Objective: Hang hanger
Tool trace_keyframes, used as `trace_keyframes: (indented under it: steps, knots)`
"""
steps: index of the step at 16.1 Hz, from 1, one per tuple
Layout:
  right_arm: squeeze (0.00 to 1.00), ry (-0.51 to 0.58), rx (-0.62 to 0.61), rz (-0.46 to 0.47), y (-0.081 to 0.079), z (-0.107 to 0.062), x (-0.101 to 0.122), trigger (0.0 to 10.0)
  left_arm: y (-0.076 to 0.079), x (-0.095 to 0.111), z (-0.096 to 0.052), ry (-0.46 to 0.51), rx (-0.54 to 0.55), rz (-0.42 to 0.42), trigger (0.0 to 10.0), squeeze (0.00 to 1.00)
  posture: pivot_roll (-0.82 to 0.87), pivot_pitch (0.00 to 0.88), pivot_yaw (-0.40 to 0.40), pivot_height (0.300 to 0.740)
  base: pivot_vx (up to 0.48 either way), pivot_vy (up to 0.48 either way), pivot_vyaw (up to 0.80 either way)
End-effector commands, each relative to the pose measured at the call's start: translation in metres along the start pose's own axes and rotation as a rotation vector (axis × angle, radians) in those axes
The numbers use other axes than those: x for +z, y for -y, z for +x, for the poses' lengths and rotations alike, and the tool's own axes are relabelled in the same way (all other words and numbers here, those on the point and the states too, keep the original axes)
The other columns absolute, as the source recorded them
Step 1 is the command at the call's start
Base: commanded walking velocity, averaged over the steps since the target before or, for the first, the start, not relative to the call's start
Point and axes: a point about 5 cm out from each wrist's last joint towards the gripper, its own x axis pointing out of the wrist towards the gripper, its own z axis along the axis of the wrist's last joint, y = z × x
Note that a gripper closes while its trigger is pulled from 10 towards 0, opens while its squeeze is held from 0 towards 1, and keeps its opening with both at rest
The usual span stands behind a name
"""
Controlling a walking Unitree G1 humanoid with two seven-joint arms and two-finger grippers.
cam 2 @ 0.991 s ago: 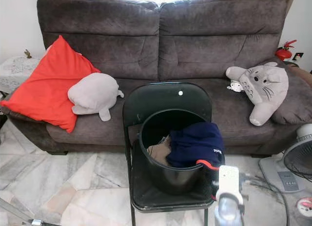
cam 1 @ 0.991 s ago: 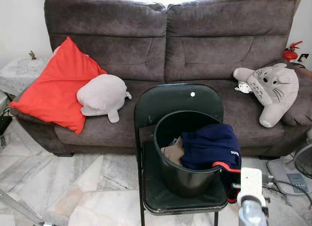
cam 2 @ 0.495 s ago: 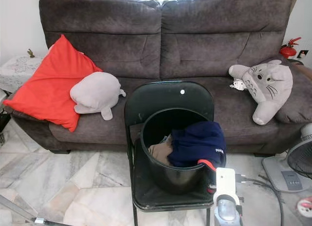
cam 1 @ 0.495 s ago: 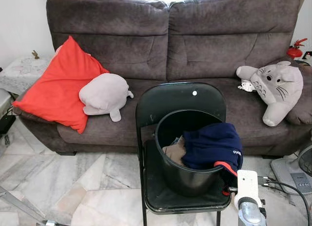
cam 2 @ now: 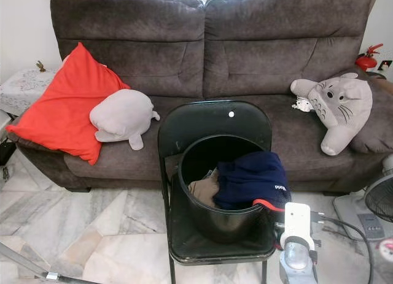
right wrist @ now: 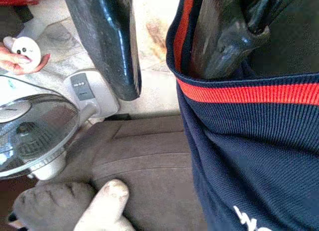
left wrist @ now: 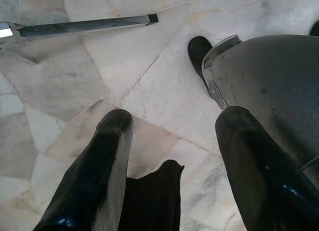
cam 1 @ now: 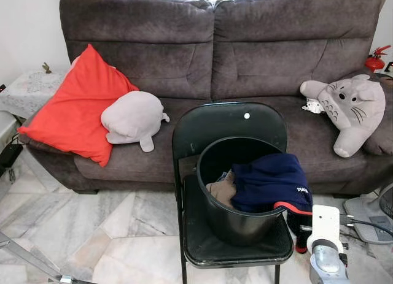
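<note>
Two fingers (right wrist: 102, 41) of your right gripper (right wrist: 172, 81) spread apart at the navy jumper's (cam 1: 267, 183) red hem, jumper draped over black bucket (cam 1: 236, 226) on folding chair (cam 1: 227, 124) before sofa (cam 1: 184, 51), left gripper (left wrist: 169, 136) released above marble floor (left wrist: 75, 76), you cannot tell where the hanger is.
</note>
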Motion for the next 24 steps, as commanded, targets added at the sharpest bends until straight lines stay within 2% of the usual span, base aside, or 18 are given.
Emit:
trace_keyframes:
  steps: [1,3,4,6,10,13,18,20,22,24]
  knots:
    - [0.00,0.022,-0.056,0.000,0.007,0.002,0.003,10.0,-0.004,-0.008,-0.002,-0.023,0.005,0.024,10.0,0.00,-0.06,0.092,0.066,0.740,0.000,0.000,0.00]
    - [0.00,-0.015,-0.023,0.070,0.004,-0.002,-0.005,10.0,-0.004,-0.008,-0.002,-0.024,0.000,0.028,10.0,0.00,-0.07,0.090,0.068,0.740,0.000,0.000,0.00]
    - [0.00,-0.026,0.028,0.067,-0.001,-0.003,-0.007,10.0,-0.004,-0.008,-0.002,-0.023,-0.001,0.029,10.0,0.00,-0.07,0.091,0.068,0.740,0.000,0.000,0.00]
    - [0.00,-0.028,0.116,0.031,-0.011,-0.005,-0.007,10.0,-0.004,-0.007,-0.002,-0.022,-0.001,0.031,10.0,0.00,-0.07,0.087,0.069,0.740,0.000,0.000,0.00]
    - [0.00,-0.012,0.164,-0.001,-0.011,0.003,0.007,10.0,-0.004,-0.007,-0.002,-0.024,0.005,0.037,10.0,0.00,-0.05,0.080,0.071,0.740,0.000,0.000,0.00]
    - [0.00,0.023,0.194,-0.066,-0.009,0.008,0.016,10.0,-0.005,-0.008,-0.002,-0.025,0.008,0.034,10.0,0.00,-0.03,0.076,0.075,0.740,0.000,0.000,0.00]
    - [0.00,-0.057,0.234,-0.096,-0.010,0.007,0.006,10.0,-0.007,-0.011,-0.002,-0.032,0.012,0.041,10.0,0.00,0.00,0.075,0.084,0.740,0.000,0.000,0.00]
    - [0.00,-0.030,0.182,-0.127,-0.005,0.007,0.006,10.0,-0.009,-0.012,-0.003,-0.035,0.014,0.046,10.0,0.00,0.00,0.081,0.090,0.740,0.000,0.000,0.00]
    - [0.00,-0.003,0.073,-0.094,0.008,0.009,0.009,10.0,-0.009,-0.012,-0.003,-0.036,0.014,0.049,10.0,0.00,0.00,0.088,0.092,0.740,0.000,0.000,0.00]
    - [0.00,0.034,0.030,-0.077,0.013,0.010,0.012,10.0,-0.009,-0.012,-0.003,-0.035,0.013,0.049,10.0,0.00,0.00,0.091,0.092,0.740,0.000,0.000,0.00]
